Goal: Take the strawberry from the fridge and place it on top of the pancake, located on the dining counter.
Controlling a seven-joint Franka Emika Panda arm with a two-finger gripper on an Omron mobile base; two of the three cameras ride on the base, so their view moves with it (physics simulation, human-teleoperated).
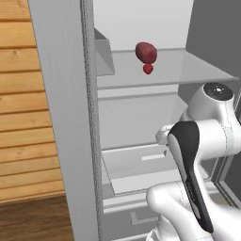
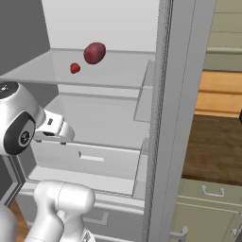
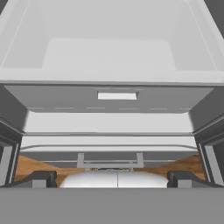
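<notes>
The fridge (image 1: 66,117) is open. The strawberry (image 1: 148,69) sits on the glass shelf (image 1: 188,70), near its front edge. A bigger dark red lump (image 1: 146,52) sits just behind it, almost touching. The fingers (image 3: 112,177) are spread wide and grasp nothing. They hang well below the shelf, facing the drawer (image 3: 113,94). I think the arm should lift up to the shelf, then go in slowly and pinch the small berry, not the big lump. The shelf edge could get in the way.

A light wood plank wall (image 1: 23,94) fills nine o'clock in the left base view, above dark wood floor (image 1: 33,219). In the right base view, grey-green cabinets (image 2: 208,210) with handles sit at five o'clock.
</notes>
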